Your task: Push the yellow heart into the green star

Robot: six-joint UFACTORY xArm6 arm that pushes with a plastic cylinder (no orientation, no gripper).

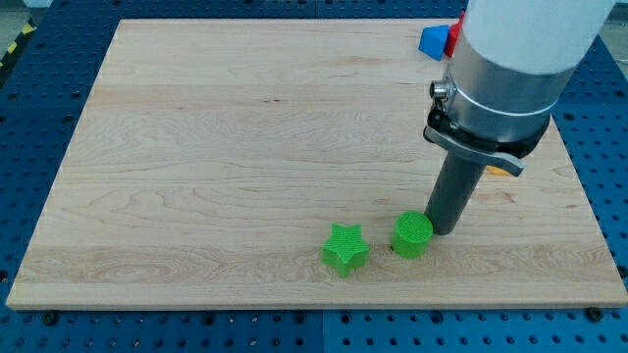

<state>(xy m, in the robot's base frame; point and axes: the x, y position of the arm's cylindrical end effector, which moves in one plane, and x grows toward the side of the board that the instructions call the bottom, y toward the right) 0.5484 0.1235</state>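
Observation:
The green star lies on the wooden board near the view's bottom, right of centre. A green cylinder stands just to its right, a small gap between them. My tip rests on the board at the cylinder's right side, touching or nearly touching it. The yellow heart does not show; a small orange-yellow bit peeks out behind the arm's lower body at the right.
A blue block and a red block sit at the board's top right, partly hidden by the arm's large grey and white body. A blue perforated table surrounds the board.

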